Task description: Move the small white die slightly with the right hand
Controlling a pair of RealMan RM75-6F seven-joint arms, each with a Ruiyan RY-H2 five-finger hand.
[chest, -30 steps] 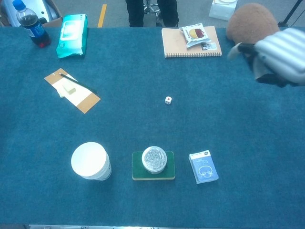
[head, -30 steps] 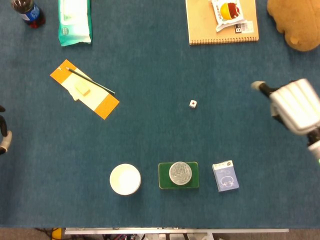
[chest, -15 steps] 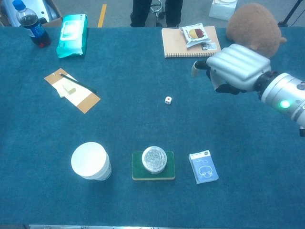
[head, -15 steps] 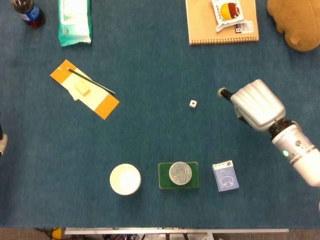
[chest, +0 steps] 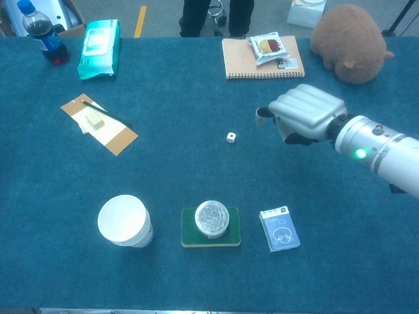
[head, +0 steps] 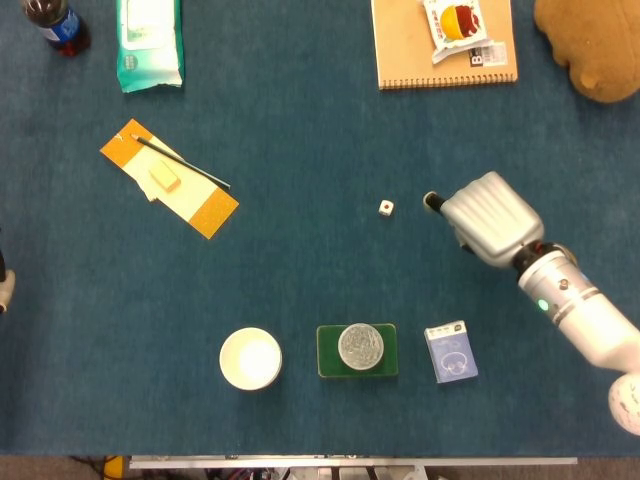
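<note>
Closer now, right hand (head: 487, 217) with fingers curled in, empty, just beside die (head: 386, 207)

The right hand (head: 487, 218) reaches in from the desk's right edge, back turned up, fingers curled under with nothing in them, index finger poking out. At the left edge, the left hand (head: 4, 285) barely shows; maybe it's open.
</note>
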